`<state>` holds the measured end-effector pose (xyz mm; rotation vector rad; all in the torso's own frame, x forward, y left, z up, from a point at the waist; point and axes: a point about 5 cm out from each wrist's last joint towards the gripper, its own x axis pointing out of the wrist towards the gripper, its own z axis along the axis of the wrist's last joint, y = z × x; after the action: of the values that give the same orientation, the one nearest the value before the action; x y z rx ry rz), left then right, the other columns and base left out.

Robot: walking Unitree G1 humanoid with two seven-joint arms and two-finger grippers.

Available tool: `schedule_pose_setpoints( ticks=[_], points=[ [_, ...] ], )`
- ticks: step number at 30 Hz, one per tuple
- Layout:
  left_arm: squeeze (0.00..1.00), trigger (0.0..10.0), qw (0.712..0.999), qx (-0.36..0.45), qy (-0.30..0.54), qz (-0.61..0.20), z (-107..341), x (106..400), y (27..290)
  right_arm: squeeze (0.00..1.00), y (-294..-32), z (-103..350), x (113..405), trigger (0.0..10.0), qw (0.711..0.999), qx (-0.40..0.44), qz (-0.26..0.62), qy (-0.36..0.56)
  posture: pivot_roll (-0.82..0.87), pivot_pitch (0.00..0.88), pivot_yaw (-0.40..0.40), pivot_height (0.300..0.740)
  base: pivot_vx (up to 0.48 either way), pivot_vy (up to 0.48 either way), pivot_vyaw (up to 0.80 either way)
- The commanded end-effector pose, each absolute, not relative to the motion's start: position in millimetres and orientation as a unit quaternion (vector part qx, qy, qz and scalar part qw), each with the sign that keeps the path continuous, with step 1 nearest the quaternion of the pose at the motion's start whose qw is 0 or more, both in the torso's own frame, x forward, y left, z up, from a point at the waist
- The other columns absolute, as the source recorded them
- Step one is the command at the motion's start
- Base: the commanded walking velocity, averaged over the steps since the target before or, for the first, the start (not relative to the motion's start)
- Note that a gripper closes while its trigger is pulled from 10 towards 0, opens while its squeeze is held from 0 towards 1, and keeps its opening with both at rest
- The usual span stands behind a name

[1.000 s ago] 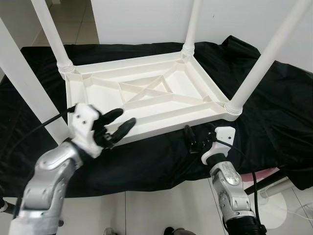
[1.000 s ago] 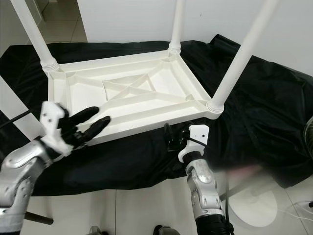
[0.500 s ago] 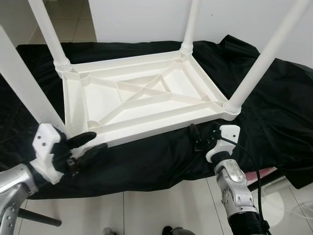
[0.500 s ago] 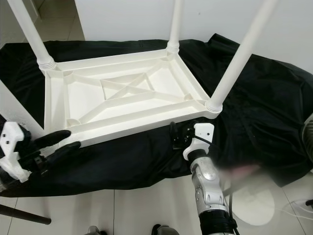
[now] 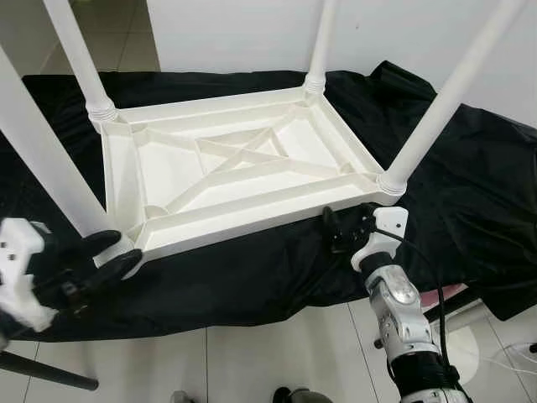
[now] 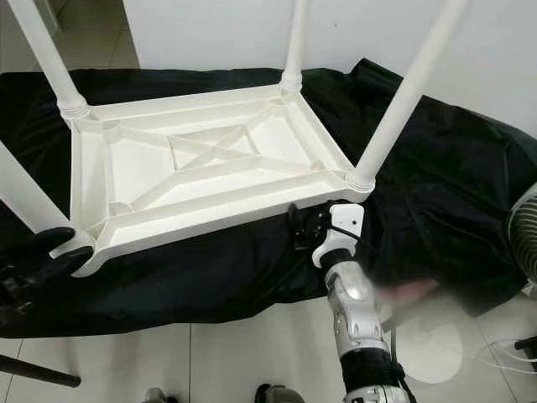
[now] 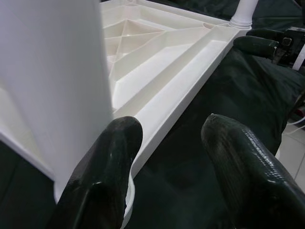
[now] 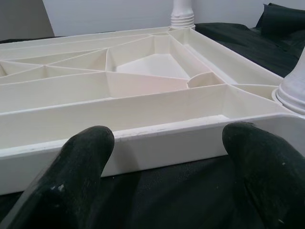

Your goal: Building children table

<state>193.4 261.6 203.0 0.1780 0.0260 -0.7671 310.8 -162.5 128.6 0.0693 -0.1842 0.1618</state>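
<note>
Reaching with fingers spread, the left gripper [image 5: 105,254] sits at the near-left corner of the upturned white table [image 5: 235,168], one finger [image 7: 102,176] against the leg [image 5: 38,143] there; the right gripper [image 5: 346,228], also spread, faces the near rim beside the near-right leg [image 5: 445,105]; the table lies legs-up on a black cloth [image 5: 470,193].

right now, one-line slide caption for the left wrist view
Open left claw at the near corner of the upturned white children's table, one finger beside a leg.
</note>
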Motion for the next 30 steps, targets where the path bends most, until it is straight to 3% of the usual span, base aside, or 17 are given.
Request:
schedule_pose_setpoints(
  ticks=[1, 13, 19, 24, 30],
  points=[
    [0.00, 10.0, 0.911, 0.093, 0.014, -0.402, 207, 189, 263, 0.00, -168, 125, 310, 10.0, 0.993, 0.038, 0.073, -0.088, 0.02, 0.120, -0.052, 0.740, 0.000, 0.000, 0.00],
    [0.00, 10.0, 0.936, 0.137, 0.070, -0.317, 212, 186, 319, 0.00, -171, 124, 313, 10.0, 0.993, 0.039, 0.064, -0.091, 0.03, 0.118, -0.044, 0.740, 0.000, 0.000, 0.00],
    [0.00, 10.0, 0.945, 0.161, 0.077, -0.276, 213, 200, 340, 0.00, -172, 124, 315, 10.0, 0.993, 0.038, 0.060, -0.092, 0.02, 0.113, -0.039, 0.740, 0.000, 0.000, 0.00],
    [0.00, 10.0, 0.952, 0.182, 0.055, -0.238, 215, 218, 346, 0.00, -172, 125, 315, 10.0, 0.993, 0.038, 0.057, -0.093, 0.02, 0.113, -0.037, 0.740, 0.000, 0.000, 0.00],
    [0.00, 10.0, 0.961, 0.191, -0.011, -0.201, 211, 265, 327, 0.00, -168, 125, 315, 10.0, 0.994, 0.042, 0.048, -0.092, -0.01, 0.115, -0.033, 0.740, 0.000, 0.000, 0.00]
  ],
)
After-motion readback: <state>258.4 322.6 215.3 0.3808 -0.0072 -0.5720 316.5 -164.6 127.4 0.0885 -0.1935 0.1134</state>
